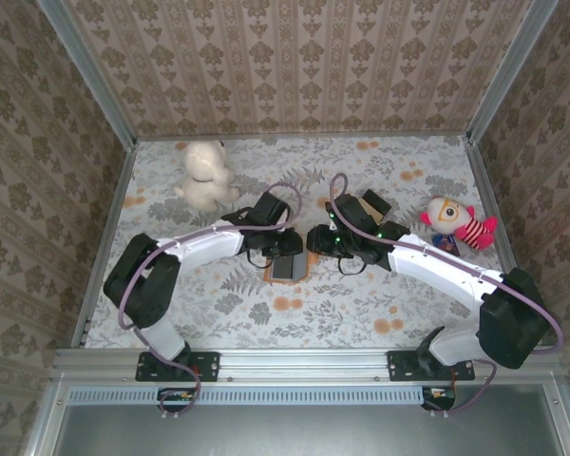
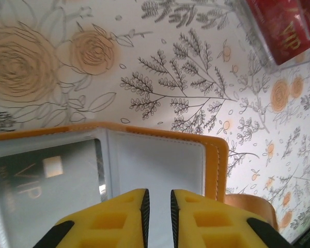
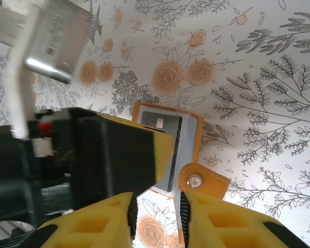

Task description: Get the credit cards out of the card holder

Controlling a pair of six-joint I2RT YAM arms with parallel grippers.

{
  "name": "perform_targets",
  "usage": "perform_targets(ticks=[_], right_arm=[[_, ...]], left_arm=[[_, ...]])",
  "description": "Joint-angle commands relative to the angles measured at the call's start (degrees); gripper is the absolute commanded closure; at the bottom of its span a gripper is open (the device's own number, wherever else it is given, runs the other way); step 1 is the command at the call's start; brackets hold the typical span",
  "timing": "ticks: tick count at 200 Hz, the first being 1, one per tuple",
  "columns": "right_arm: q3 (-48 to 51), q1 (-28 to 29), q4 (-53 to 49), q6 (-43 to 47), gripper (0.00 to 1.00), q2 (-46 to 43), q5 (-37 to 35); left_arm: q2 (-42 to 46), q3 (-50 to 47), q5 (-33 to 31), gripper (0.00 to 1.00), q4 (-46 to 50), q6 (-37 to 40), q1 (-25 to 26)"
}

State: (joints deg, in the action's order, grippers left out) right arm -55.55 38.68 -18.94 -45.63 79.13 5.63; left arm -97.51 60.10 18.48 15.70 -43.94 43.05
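The card holder (image 1: 287,270) lies open on the floral cloth between both arms. It has an orange-tan rim (image 2: 220,160) and blue-grey pocket pages (image 3: 188,135). A dark grey VIP card (image 2: 39,183) sits behind a clear pocket (image 3: 163,124). My left gripper (image 2: 157,192) hovers over the empty right page, its jaws a narrow gap apart with nothing pinched. My right gripper (image 3: 155,199) stands open beside the snap tab (image 3: 201,181), and a thin page edge runs along its right finger. A red VIP card (image 2: 281,26) lies apart at the top right. From above, the left gripper (image 1: 283,251) and right gripper (image 1: 319,239) nearly meet.
A white plush bear (image 1: 205,175) sits at the back left. A striped doll (image 1: 459,224) lies at the right. A brown dark-topped block (image 1: 370,203) rests behind the right gripper. Patterned walls on an aluminium frame (image 1: 85,66) enclose the table.
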Motion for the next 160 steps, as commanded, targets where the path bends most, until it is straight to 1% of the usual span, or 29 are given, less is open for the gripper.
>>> perform_targets(ticks=[1, 29, 35, 59, 79, 106, 123, 138, 148, 160], right_arm=[[0.83, -0.26, 1.8, -3.32, 0.7, 0.14, -3.17], [2.14, -1.06, 2.54, -4.58, 0.7, 0.14, -4.13], [2.35, -1.14, 2.82, -4.65, 0.7, 1.67, -4.26], [2.4, -1.28, 2.93, -5.06, 0.7, 2.92, -4.03], [2.92, -1.26, 3.41, -5.17, 0.71, 3.56, -3.43], [4.44, -1.32, 4.47, -5.66, 0.72, 3.92, -3.66], [4.59, -1.43, 5.29, -5.53, 0.73, 4.54, -2.73], [3.92, -1.41, 6.42, -4.98, 0.73, 5.69, -0.4], [3.59, -1.41, 7.84, -5.03, 0.74, 6.74, 1.74], [3.41, -1.49, 10.23, -5.85, 0.74, 8.15, 4.46]], left_arm=[[-3.18, 1.49, 3.0, 0.81, -0.16, 1.41, 0.63], [-7.58, 3.18, 5.07, 0.84, -1.58, 0.79, 1.27], [-8.36, 3.8, 4.72, 0.84, -1.06, 1.03, 1.48], [-11.09, 6.78, 1.83, 0.86, 3.59, 2.22, 2.1], [-11.65, 7.03, 1.57, 0.89, 4.11, 2.55, 2.13], [-8.11, 6.08, 2.7, 0.87, 3.13, 2.54, 2.17], [-4.27, 5.76, 3.45, 0.83, 2.83, 2.79, 2.03], [-0.8, 5.08, 3.25, 0.8, 3.21, 2.77, 1.09], [1.4, 4.0, 2.1, 0.79, 3.73, 2.48, 0.22], [4.18, 2.62, -1.51, 0.75, 5.34, 2.73, -0.94]])
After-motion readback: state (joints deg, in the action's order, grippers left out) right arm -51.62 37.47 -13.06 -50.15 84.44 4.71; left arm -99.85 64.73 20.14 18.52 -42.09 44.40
